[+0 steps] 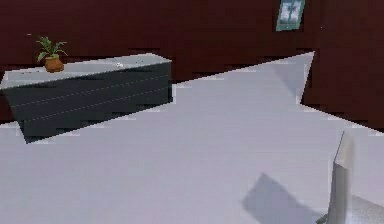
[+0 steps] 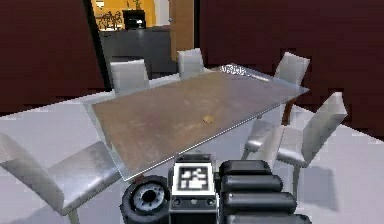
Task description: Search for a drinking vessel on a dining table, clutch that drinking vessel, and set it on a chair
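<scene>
Dresser (image 1: 90, 95) ahead; dining table (image 2: 170, 110) alongside.

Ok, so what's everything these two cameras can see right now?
Dining table: one, grey-brown, middle of arm side view.
Chairs: at least five, pale grey, around the table.
Speck: one, yellowish, on the tabletop.
Pale patterned thing: one, table's far end.
Sideboard: one, dark grey, forward view's left.
Potted plant: one, green in orange pot, on the sideboard.
Framed picture: one, greenish, forward view's top right.
Chair back: one, pale grey, forward view's bottom right.
Robot's arm: one, dark, arm side view's bottom edge, with white marked square.
Gripper: one, dark, right of that square; what it holds cannot be told.
</scene>
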Motion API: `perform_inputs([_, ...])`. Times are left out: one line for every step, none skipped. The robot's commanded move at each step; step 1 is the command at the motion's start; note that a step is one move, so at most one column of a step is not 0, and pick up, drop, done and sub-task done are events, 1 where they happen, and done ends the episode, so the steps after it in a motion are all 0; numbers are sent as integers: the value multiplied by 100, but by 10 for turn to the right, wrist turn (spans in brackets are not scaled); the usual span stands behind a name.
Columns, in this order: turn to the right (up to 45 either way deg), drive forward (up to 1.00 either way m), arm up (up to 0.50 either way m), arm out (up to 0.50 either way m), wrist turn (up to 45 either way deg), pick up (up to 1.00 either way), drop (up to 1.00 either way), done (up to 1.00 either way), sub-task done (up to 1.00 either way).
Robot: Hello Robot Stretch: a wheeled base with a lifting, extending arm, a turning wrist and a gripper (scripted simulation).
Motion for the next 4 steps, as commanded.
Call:
perform_inputs([0,0,0,48,0,0,0,0,0])
perform_inputs([0,0,0,0,450,0,0,0,0])
perform_inputs([0,0,0,0,450,0,0,0,0])
perform_inputs([0,0,0,0,450,0,0,0,0])
